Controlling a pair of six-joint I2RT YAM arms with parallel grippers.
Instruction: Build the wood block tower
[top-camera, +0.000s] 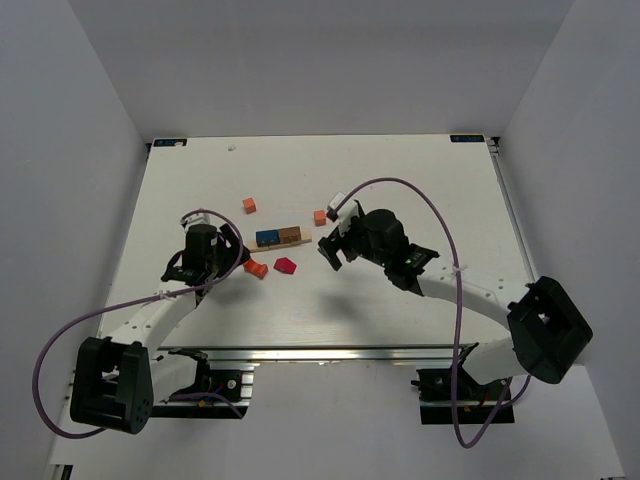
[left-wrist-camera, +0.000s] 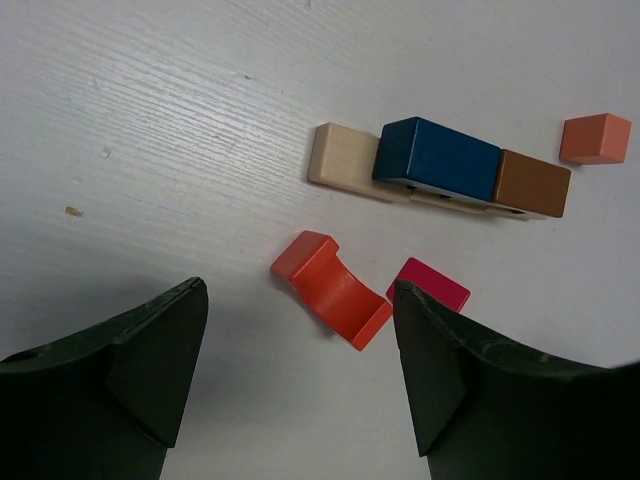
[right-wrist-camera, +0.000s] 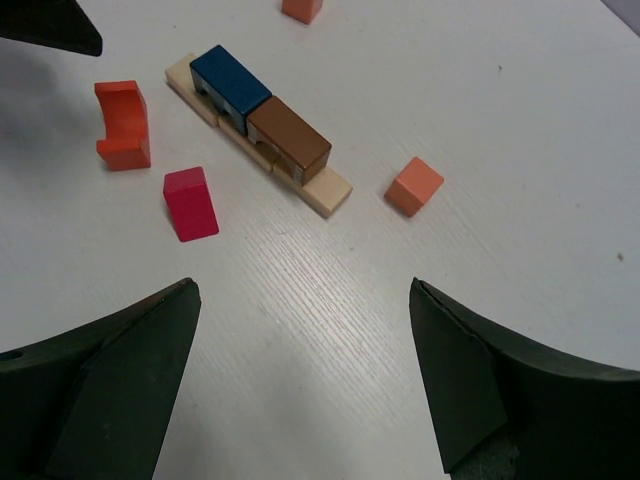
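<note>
Beside the wood block tower (right-wrist-camera: 262, 115), left gripper (left-wrist-camera: 298, 290), right gripper (right-wrist-camera: 302, 285) both wide, seemingly hovering

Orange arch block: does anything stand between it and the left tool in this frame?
Nothing visible does. The orange arch block lies straight ahead of the left tool, in line with the gap between its open fingers. The red block lies close beside the arch, toward one finger, so it might get nudged on the approach.

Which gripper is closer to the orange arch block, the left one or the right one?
Left. The left gripper is right beside the arch block, jaws open toward it. The right gripper is farther off, beyond the red block.
</note>
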